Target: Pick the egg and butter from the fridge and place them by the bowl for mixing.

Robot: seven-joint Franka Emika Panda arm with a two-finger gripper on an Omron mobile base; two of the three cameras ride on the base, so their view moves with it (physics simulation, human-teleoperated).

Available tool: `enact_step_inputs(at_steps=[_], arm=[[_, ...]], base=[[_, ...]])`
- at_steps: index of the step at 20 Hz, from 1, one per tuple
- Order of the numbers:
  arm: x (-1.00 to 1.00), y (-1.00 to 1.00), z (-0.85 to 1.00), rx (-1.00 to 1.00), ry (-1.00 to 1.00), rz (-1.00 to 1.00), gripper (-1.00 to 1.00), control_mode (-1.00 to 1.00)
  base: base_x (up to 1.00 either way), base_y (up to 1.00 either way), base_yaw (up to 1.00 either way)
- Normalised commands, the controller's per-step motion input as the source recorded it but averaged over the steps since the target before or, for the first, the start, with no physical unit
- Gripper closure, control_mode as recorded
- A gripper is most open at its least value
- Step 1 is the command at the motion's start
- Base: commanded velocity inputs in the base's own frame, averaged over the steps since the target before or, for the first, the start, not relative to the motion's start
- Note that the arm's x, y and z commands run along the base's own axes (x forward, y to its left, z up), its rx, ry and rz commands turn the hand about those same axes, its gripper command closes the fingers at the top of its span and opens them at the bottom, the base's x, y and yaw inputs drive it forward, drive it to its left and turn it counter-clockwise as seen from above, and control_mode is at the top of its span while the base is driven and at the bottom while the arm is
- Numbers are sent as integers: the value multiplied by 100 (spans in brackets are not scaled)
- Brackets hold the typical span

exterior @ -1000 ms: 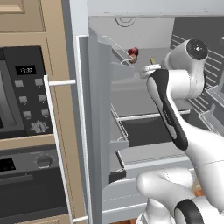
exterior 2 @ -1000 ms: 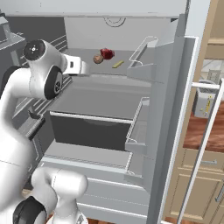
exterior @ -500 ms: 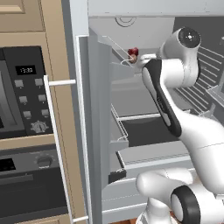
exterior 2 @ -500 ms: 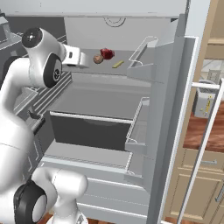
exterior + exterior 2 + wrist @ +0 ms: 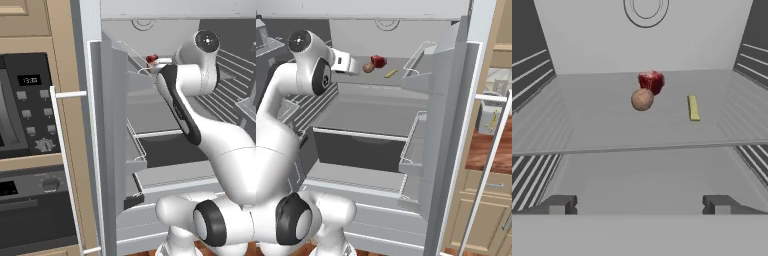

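Inside the open fridge (image 5: 456, 130) we're looking along a pale grey shelf (image 5: 612, 125), where 3 things sit: the brown egg (image 5: 642, 99), a red lump (image 5: 651, 81) touching it just behind, and the butter (image 5: 693, 108) lying apart to the right. Our gripper (image 5: 640, 205) hangs in front of the shelf edge, fingers spread wide, holding nothing. From the right base view, the egg (image 5: 368, 67) sits just beyond the hand.
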Motion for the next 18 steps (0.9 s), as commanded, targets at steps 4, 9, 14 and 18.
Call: enact_step_inputs(at_steps=[4, 9, 14, 18], arm=[[25, 0, -20, 0, -9, 0, -100, -100], [26, -2, -7, 0, 0, 0, -100, -100], [39, -9, 0, 0, 0, 1, -100, -100], [38, -11, 0, 0, 0, 0, -100, -100]], base=[[0, 0, 0], [0, 0, 0], [0, 0, 0], [0, 0, 0]])
